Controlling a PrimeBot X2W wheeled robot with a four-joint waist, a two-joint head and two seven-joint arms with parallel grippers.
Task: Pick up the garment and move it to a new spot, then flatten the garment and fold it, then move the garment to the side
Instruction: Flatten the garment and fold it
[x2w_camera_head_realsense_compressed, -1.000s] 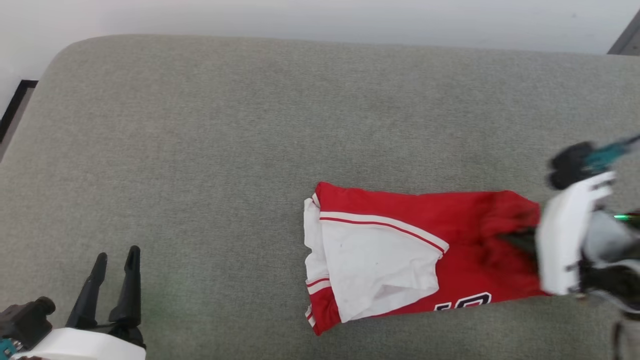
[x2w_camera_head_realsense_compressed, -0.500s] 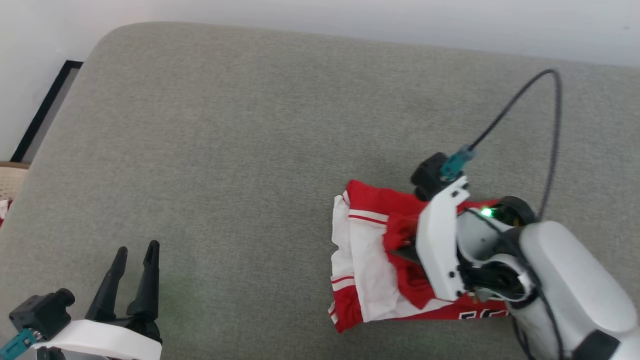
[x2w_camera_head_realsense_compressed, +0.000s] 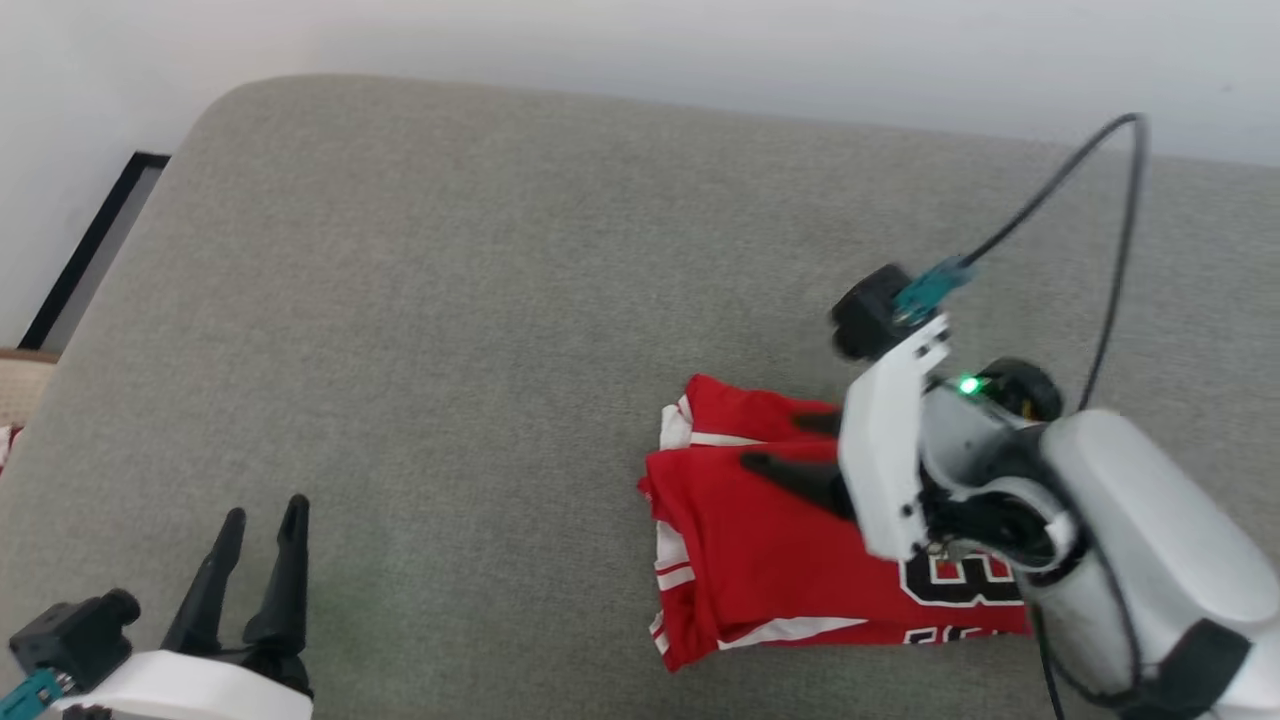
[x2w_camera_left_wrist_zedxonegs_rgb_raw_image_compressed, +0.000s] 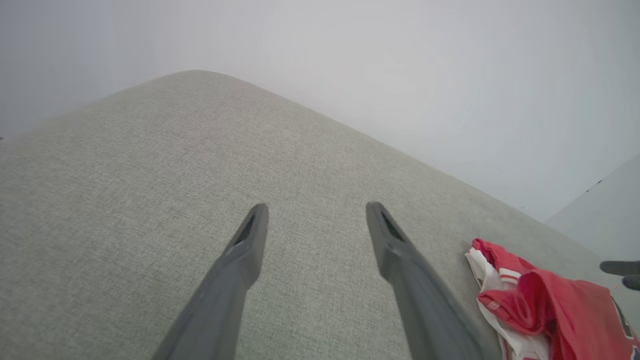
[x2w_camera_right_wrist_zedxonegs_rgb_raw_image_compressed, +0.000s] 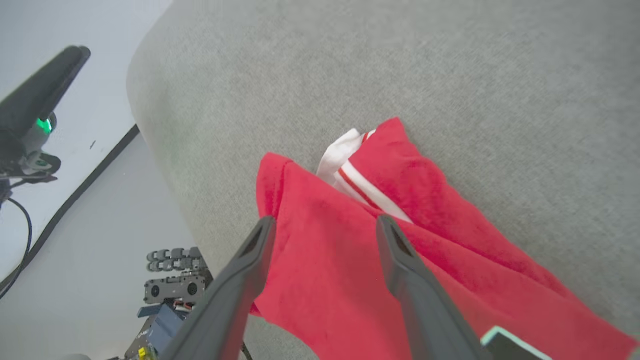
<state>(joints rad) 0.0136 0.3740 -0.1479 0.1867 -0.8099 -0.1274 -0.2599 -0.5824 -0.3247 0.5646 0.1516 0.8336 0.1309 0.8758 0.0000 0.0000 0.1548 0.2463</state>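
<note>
- Left gripper: lower left, over bare cushion. Its fingers are spread wide with nothing between them. It sits well apart from the garment, probably parked there to leave the other arm room.
- Grey cushion: woven upholstery with a rounded far-left corner, serving as the work surface.
- Garment: lies right of centre, toward the cushion's near edge.
  - It is folded into a compact bundle with a red panel laid across the top.
  - White sleeve cloth with striped trim peeps out at the far-left corner and along the left edge.
  - Black, white-outlined numerals show at the right end, partly behind the arm.
  - The edges are soft and rumpled and the layers are not squared.
  - Folding looks well advanced; the move aside is not yet done.
- Right gripper: over the garment's far middle part, fingers pointing left and parted wide, nothing pinched. Red cloth lies beneath them. Contact cannot be told.
- Dark cable: loops above the right wrist.
</note>
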